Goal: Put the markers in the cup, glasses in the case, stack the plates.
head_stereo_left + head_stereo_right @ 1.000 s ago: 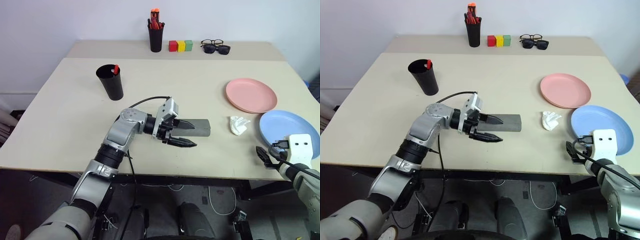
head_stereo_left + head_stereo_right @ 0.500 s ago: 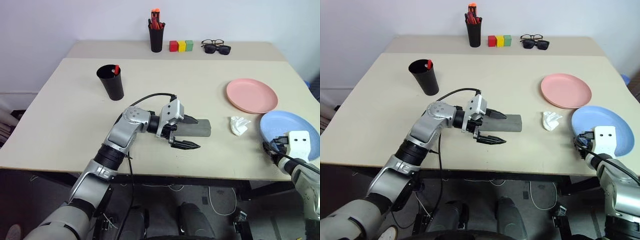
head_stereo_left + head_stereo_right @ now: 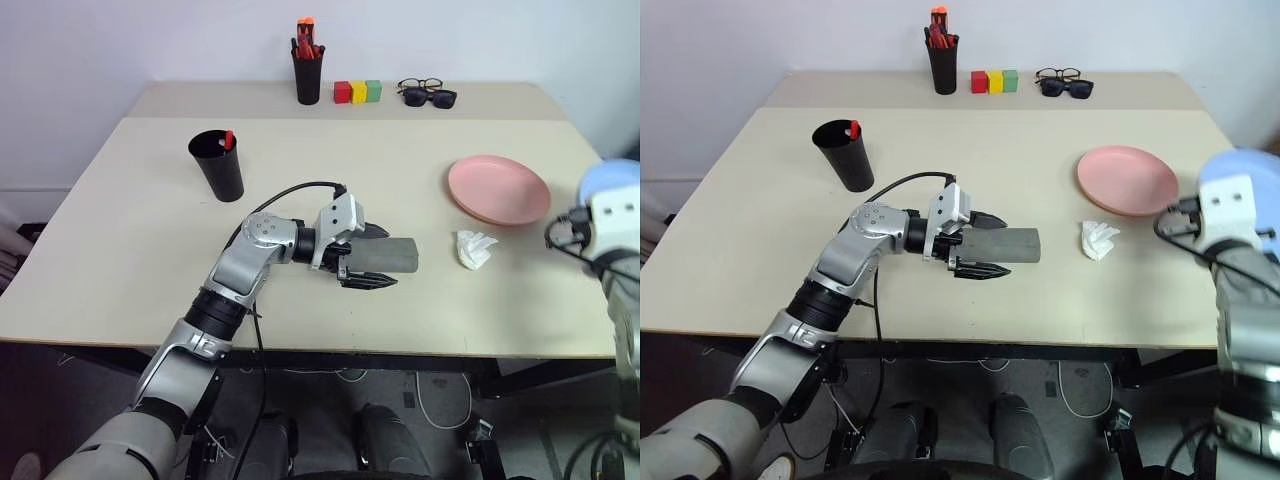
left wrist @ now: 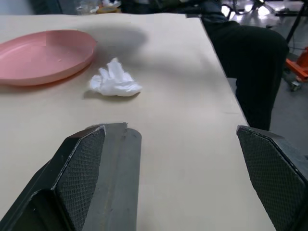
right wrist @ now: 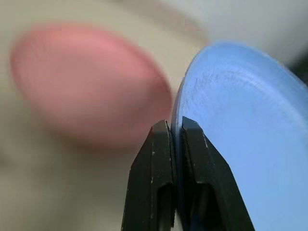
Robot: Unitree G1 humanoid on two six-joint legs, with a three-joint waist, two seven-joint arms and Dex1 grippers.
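Note:
At the table's right side my right gripper (image 5: 175,126) is shut on the rim of the light blue plate (image 5: 240,120), which hangs tilted above the table (image 3: 330,150). The salmon pink plate (image 3: 498,189) lies flat just to the left of it. Mid-table, my left gripper (image 3: 390,256) is open, one finger on each side of the closed grey case (image 3: 398,255); the case rests against one finger (image 4: 79,163). The black cup (image 3: 217,165) stands at the left with a red-capped marker (image 3: 229,138) in it. The thin-framed glasses (image 3: 422,85) lie at the far edge.
Dark sunglasses (image 3: 432,98) lie against the glasses. A straight black pen holder (image 3: 307,75) with red and orange pens and three coloured blocks (image 3: 358,92) stand along the back. A crumpled white tissue (image 3: 474,248) lies between the case and the plates.
My right gripper has shut on the blue plate's rim and lifted it off the table, up and forward. My left gripper has turned a little beside the case, staying open.

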